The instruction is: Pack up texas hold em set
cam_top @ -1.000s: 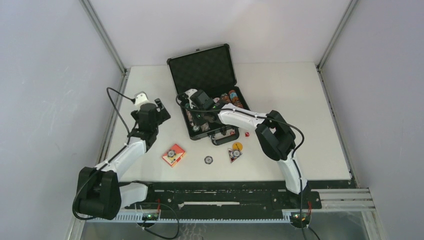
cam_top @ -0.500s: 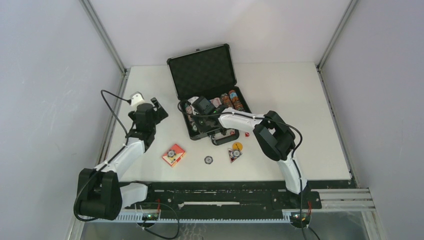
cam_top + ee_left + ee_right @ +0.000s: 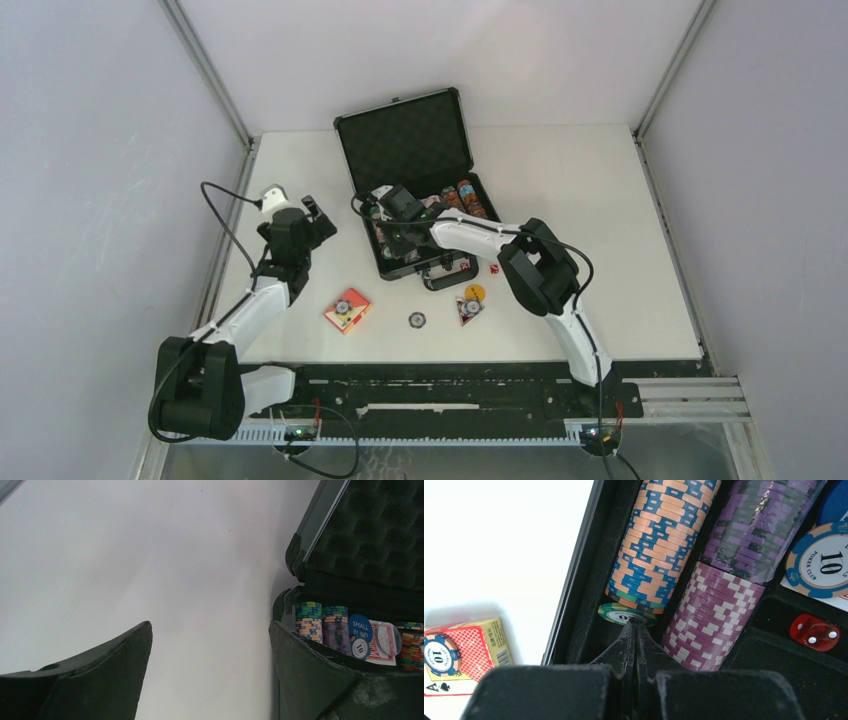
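The black briefcase [image 3: 452,247] lies open mid-table with its foam lid [image 3: 405,140] raised. My right gripper [image 3: 634,623] is shut and empty inside the case's left column. Its tips touch a green chip [image 3: 621,614] at the near end of an orange-and-blue chip row [image 3: 659,545]. Purple chips [image 3: 754,530] and pink chips [image 3: 714,615] lie alongside, with a red die [image 3: 815,632] in a pocket. My left gripper [image 3: 210,625] is open over bare table left of the case [image 3: 295,555], holding nothing. Chip rows [image 3: 307,620] and a blue small-blind button [image 3: 360,625] show in that view.
In front of the case lie a red card box [image 3: 347,309] topped by a chip, a single chip [image 3: 417,320], a yellow chip [image 3: 474,293], a chip on a red card [image 3: 468,308] and a red die [image 3: 493,269]. The case handle [image 3: 440,278] juts toward me.
My left arm has drawn slightly left and back from the case, still open. The right gripper has shifted a little along the case's left chip column, staying shut.
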### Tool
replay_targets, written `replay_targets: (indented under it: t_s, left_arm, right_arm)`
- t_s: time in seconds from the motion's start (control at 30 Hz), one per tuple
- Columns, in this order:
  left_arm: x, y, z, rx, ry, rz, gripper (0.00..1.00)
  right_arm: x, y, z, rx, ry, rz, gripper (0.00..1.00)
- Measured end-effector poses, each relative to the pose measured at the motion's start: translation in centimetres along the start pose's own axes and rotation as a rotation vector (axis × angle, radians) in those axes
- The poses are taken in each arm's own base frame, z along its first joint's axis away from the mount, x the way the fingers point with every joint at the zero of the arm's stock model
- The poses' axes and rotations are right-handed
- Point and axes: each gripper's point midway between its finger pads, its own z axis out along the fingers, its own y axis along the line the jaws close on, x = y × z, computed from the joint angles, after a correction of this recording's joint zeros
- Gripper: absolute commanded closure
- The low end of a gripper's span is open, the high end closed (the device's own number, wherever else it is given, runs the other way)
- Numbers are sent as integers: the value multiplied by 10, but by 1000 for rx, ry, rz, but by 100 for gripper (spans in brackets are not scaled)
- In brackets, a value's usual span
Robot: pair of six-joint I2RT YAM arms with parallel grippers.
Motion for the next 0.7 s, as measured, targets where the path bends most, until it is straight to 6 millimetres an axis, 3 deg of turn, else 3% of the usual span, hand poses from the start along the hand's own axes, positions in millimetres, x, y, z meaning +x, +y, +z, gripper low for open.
replay_targets:
  t_s: [0.5, 0.7]
  left_arm:
    - [0, -5, 0, 28, 3, -6, 9]
    - [6, -5, 0, 44, 14, -5, 10]
  right_arm:
    - [-2, -3, -2, 7, -4, -3, 100]
    - [-3, 3, -35, 14, -75, -41, 99]
